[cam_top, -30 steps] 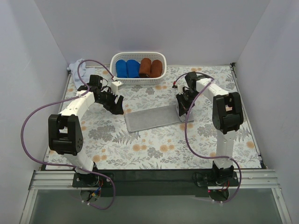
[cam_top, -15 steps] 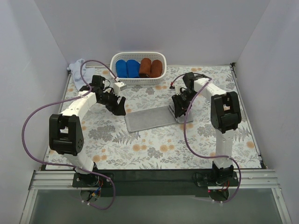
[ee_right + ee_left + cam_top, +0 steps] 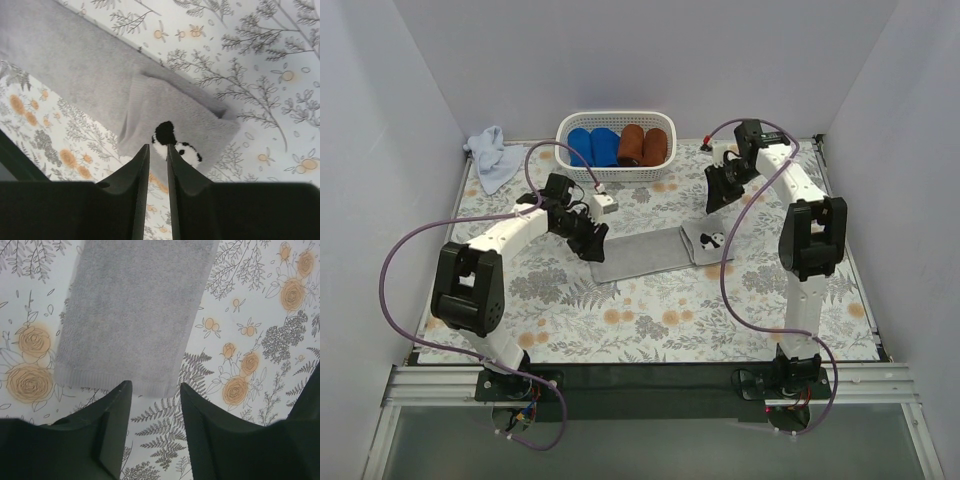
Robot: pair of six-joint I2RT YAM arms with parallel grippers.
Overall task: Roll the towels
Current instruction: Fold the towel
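Left jaws open and empty, now just short of the grey towel (image 3: 130, 315)'s near edge, having moved in from beside it; right jaws look narrowed to a slit, though the wrist view foreshortens them, holding nothing, lifted clear; below them the folded end (image 3: 175, 115) is newly turned over, panda patch (image 3: 172, 142) showing; so the roll is begun; lavender towel (image 3: 490, 155) lies crumpled well beyond the left jaws on the counter (image 3: 650, 320).

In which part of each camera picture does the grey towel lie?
Top external: grey towel lies at the centre.
Left wrist: towel fills the upper middle.
Right wrist: towel runs from upper left to centre.
Shared: floral table cover under it.
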